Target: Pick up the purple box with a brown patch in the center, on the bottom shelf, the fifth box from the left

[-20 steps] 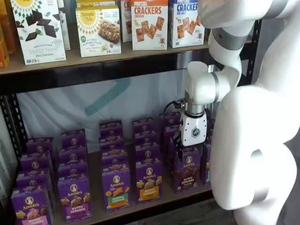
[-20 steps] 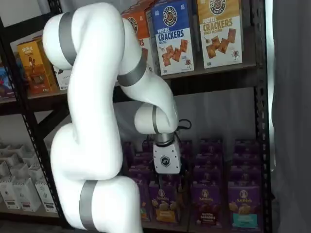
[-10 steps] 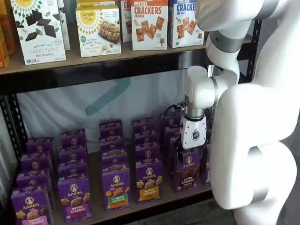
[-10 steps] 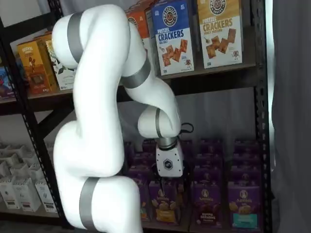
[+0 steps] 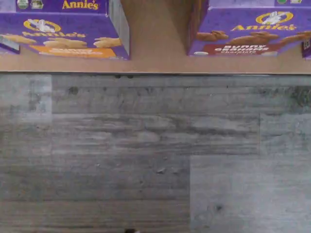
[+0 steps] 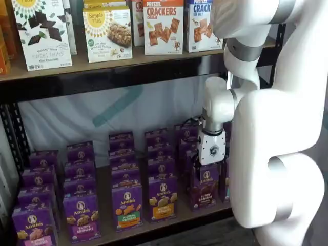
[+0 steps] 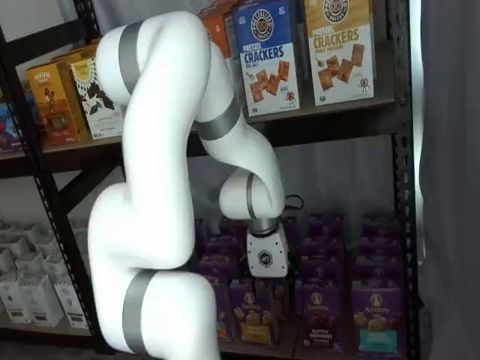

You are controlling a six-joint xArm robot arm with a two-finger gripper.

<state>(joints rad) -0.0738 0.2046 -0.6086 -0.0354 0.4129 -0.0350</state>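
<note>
Fingers hidden behind the purple box; jaws' state unreadable.

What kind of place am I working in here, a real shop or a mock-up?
Likely a mock retail test bay: black metal racking with the bottom shelf full of purple Annie's cartons, cracker boxes above, a plain sheet behind, and bare grey plank floor.

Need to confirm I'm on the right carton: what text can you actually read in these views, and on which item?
"Annie's", "BUNNY GRAHAMS": the purple box, under the tool.
"Annie's": orange-band carton.
"PRETZEL CRACKERS": red-topped box on the upper shelf.
"CRACKERS": blue box.
"Simple Mills": yellow-green box.
"SWEET THINS": white box.
Smaller print: unreadable.
</note>
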